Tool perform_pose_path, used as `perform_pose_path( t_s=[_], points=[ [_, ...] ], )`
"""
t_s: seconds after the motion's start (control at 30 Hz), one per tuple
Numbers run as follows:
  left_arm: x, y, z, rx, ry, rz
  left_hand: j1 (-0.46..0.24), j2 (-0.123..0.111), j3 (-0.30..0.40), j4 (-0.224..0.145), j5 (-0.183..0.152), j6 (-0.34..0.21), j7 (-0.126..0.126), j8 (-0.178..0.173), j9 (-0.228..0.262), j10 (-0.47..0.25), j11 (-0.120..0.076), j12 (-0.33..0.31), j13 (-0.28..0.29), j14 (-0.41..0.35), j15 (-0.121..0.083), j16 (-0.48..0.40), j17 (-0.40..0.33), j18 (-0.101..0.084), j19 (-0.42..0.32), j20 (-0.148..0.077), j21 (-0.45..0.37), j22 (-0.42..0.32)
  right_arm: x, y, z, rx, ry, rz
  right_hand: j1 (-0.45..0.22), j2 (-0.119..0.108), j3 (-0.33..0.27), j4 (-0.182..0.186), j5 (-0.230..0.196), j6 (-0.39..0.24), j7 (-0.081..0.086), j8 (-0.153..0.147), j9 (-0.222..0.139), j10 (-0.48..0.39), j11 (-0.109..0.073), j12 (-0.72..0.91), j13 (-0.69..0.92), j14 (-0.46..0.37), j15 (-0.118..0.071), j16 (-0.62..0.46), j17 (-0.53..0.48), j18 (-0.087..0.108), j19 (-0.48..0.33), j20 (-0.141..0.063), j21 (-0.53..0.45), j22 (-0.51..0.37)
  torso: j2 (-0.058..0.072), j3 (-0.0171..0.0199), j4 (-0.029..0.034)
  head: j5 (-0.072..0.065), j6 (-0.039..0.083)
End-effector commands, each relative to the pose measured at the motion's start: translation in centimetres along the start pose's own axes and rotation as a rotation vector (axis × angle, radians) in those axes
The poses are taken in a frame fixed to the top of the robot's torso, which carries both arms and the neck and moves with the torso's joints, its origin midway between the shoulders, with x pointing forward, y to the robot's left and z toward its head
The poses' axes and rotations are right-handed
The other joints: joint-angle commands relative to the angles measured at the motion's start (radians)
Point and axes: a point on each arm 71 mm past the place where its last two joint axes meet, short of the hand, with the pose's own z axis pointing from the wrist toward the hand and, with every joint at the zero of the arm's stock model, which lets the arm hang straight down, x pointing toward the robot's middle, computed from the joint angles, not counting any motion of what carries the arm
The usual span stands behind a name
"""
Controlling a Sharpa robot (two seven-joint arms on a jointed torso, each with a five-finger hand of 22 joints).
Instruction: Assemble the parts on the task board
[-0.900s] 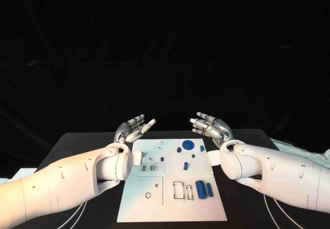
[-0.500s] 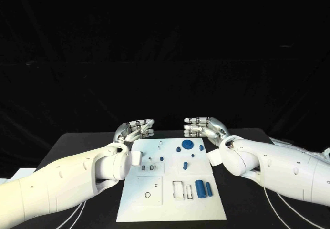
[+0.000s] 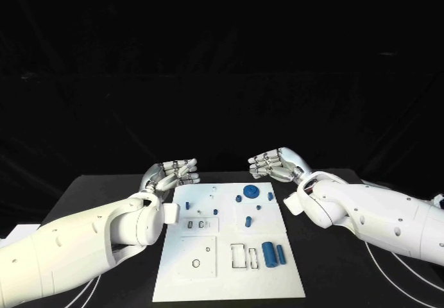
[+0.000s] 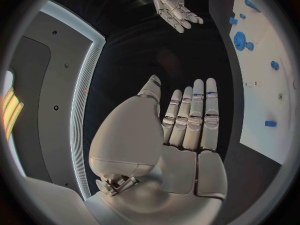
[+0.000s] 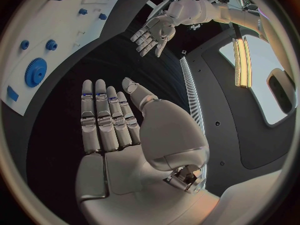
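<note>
My own forearms cover the near corners of the table [image 3: 111, 186], and my left arm overlaps the left edge of the white task board [image 3: 231, 269]. The smallest blue parts on the board are too small for me to tell their shapes.

The board lies in the middle of the table with its long axis running away from me. At its far end sits a blue gear [image 3: 251, 190], flat on the board, with a few small blue pieces just beside it. Nearer to me a large blue cylinder [image 3: 269, 254] lies on its side, its long axis in line with the board's length, and a thinner blue rod [image 3: 280, 255] lies just beside it, parallel. Rectangular outlines are marked on the board to the left of these two.

My left robot hand [image 3: 171, 174] hovers beyond the board's far left corner, fingers straight and side by side, holding nothing. My right robot hand [image 3: 274, 164] hovers beyond the far right corner, also empty, fingers extended. Nothing stands between either hand and the board; white cables trail over the table near my arms.
</note>
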Motion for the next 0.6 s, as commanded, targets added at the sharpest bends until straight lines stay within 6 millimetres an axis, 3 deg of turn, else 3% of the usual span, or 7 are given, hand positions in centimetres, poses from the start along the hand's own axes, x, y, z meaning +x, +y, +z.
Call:
perform_pose_path(
  t_s=[0.03,0.23,0.33,0.6],
  points=[
    [0.7,-0.7,-0.3,0.016,0.056,-0.01,0.001,0.01,0.0,-0.01,-0.003,0.011,0.002,-0.008,-0.001,0.012,-0.001,-0.006,-0.001,0.011,-0.001,-0.007,0.006,0.011,0.017,-0.003,0.008,0.002,0.1,0.5,0.2,-0.018,0.04,-0.139,0.001,-0.013,0.012,0.0,-0.007,0.012,-0.004,-0.004,0.001,0.018,-0.004,-0.002,0.002,0.023,-0.008,0.001,0.001,0.015,0.032,-0.012,0.02,0.007,0.025,-0.0033,0.0081,-0.008,0.007],
    [1.6,-1.5,-1.5,-0.005,0.101,-0.045,-0.003,0.016,-0.011,-0.024,-0.003,0.02,0.0,-0.022,-0.002,0.034,-0.006,-0.016,0.001,0.045,-0.011,-0.006,0.029,0.011,0.066,-0.015,0.024,0.01,0.3,1.2,0.8,-0.006,0.137,-0.358,0.014,-0.045,0.012,0.001,-0.018,0.042,-0.021,-0.001,0.003,0.073,-0.03,0.0,0.004,0.161,-0.057,0.045,0.007,0.01,0.167,-0.074,0.143,0.068,0.053,-0.0058,0.0155,-0.016,0.016],
    [2.3,-1.9,-2.3,-0.013,0.131,-0.062,-0.004,0.017,-0.014,-0.027,-0.003,0.022,0.0,-0.025,-0.002,0.036,-0.007,-0.019,0.001,0.051,-0.013,-0.007,0.035,0.011,0.075,-0.018,0.027,0.012,0.5,1.5,1.1,0.004,0.193,-0.497,0.017,-0.055,0.008,0.002,-0.016,0.057,-0.031,-0.001,0.003,0.096,-0.043,-0.002,0.004,0.234,-0.08,0.068,0.007,0.009,0.205,-0.102,0.217,0.11,0.072,-0.0095,0.0208,-0.024,0.022],
    [3.3,-2.8,-3.3,-0.016,0.172,-0.085,-0.005,0.017,-0.016,-0.029,-0.003,0.023,0.0,-0.027,-0.002,0.037,-0.007,-0.021,0.001,0.054,-0.014,-0.008,0.038,0.011,0.08,-0.019,0.028,0.013,0.6,2.3,1.8,0.007,0.25,-0.74,0.001,-0.065,0.015,0.005,-0.013,0.08,-0.046,-0.003,0.003,0.126,-0.064,-0.005,0.004,0.359,-0.107,0.133,0.02,0.012,0.249,-0.137,0.35,0.189,0.105,-0.0136,0.0357,-0.037,0.031]
  ],
)
